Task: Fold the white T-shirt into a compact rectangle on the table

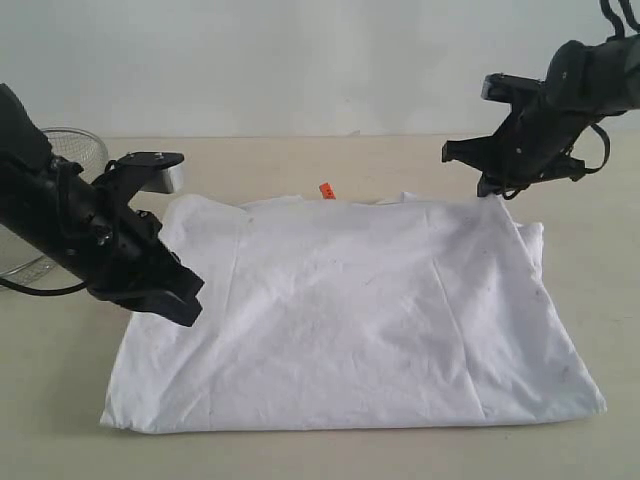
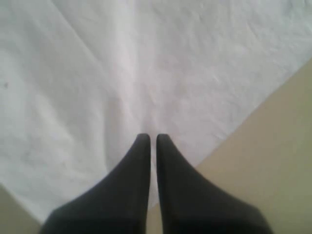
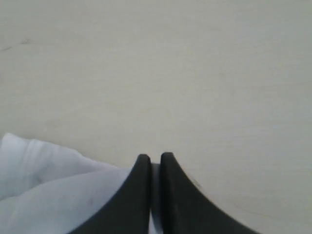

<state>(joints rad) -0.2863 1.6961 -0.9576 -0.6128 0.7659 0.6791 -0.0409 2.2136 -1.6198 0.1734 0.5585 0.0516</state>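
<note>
The white T-shirt (image 1: 350, 320) lies spread on the table (image 1: 300, 155), plain side up, with its orange neck tag (image 1: 326, 190) at the far edge. My left gripper (image 1: 190, 305) hovers over the shirt's left edge. In the left wrist view this gripper (image 2: 152, 138) is shut, white cloth (image 2: 146, 63) shows in the thin gap, and creases run toward the tips. My right gripper (image 1: 497, 190) is at the shirt's far right corner. The right wrist view shows it (image 3: 154, 157) shut with a strip of cloth (image 3: 44, 185) between its tips.
A wire mesh bowl (image 1: 75, 150) stands at the far left, behind the left arm. Bare tabletop (image 3: 170, 73) lies beyond the right gripper and beside the shirt's edge (image 2: 273, 161). A pale wall closes the back.
</note>
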